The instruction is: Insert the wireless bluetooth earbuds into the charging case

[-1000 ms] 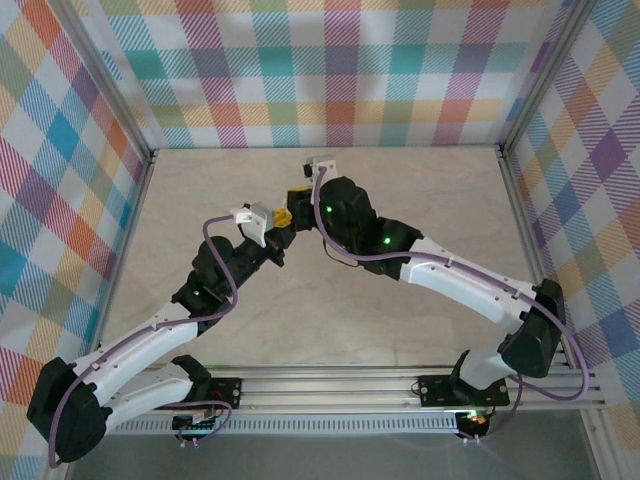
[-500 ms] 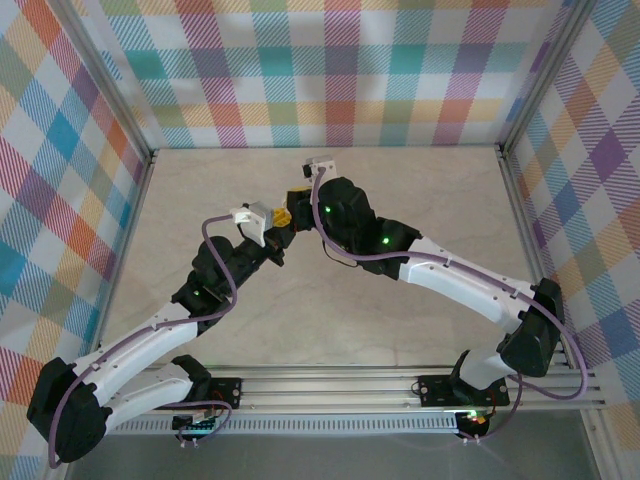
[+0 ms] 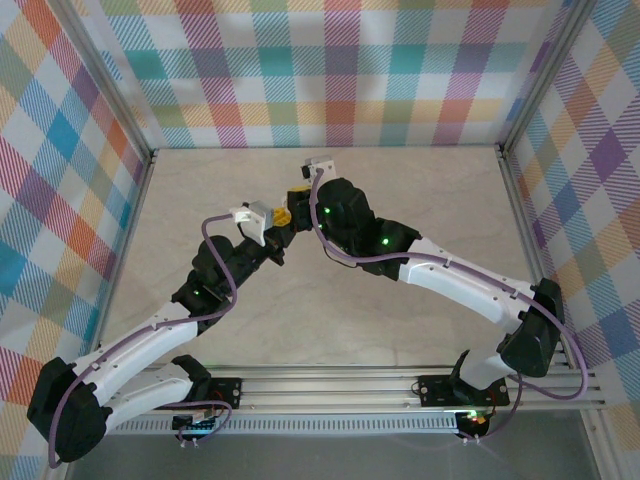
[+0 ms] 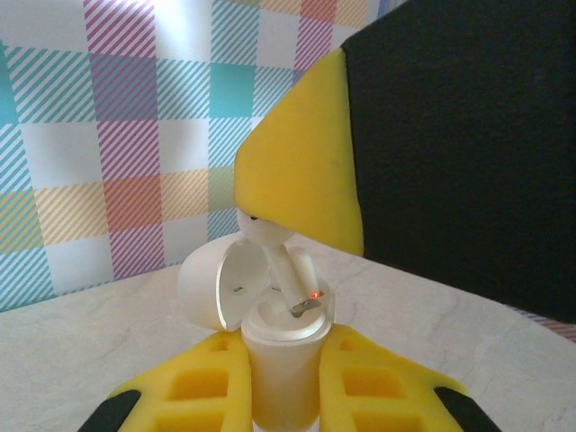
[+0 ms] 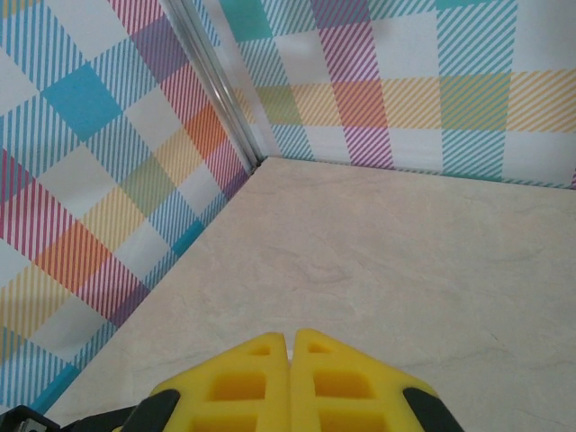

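The white charging case [image 4: 281,369] stands upright between the yellow fingers of my left gripper [image 4: 283,344], which is shut on it. Its lid [image 4: 209,286] hangs open to the left. A white earbud [image 4: 281,261] is tilted over the case mouth with its stem tip inside, beside a small red light. Its head is pinched under the yellow finger [image 4: 301,171] of my right gripper, which comes down from above. In the right wrist view the right gripper [image 5: 290,338] is shut, with the earbud out of sight. From above, the left gripper [image 3: 277,236] and right gripper [image 3: 290,212] meet over the table's middle.
The pale marble table [image 3: 420,200] lies open around both arms. Plaid walls close it in on three sides. An aluminium corner post [image 5: 211,85] rises at the far left corner. The arm bases sit on a rail [image 3: 340,385] at the near edge.
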